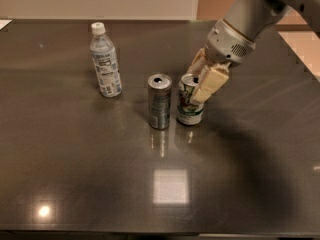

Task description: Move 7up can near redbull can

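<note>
The 7up can (189,109), short, white and green, stands on the dark table (100,174) just right of the redbull can (160,102), with a narrow gap between them. The redbull can is tall, slim and silver-grey, and stands upright. My gripper (196,85) comes down from the upper right. Its cream fingers (209,82) sit on either side of the 7up can's upper part and are opening.
A clear plastic bottle (105,61) with a white cap stands upright to the left of the cans. My arm (250,19) reaches in over the table's right rear. The table's right edge (300,64) runs diagonally behind the arm.
</note>
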### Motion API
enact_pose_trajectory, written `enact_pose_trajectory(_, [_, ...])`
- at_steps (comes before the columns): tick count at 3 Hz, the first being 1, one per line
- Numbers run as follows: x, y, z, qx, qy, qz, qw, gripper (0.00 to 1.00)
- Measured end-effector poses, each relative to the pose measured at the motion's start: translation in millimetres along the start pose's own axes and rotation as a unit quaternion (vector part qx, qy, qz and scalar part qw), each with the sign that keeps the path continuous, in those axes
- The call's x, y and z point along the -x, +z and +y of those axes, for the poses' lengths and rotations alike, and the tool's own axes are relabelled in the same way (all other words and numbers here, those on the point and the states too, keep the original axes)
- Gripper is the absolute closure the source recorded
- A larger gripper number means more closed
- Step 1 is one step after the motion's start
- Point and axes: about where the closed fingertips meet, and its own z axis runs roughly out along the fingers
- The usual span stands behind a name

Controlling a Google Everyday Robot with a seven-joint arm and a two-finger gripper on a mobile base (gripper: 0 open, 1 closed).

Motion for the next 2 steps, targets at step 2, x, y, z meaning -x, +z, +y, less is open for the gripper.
enact_pose_trajectory(2, [4.6, 2.9, -9.7, -0.015, -0.001, -0.006, 0.9999, 0.0])
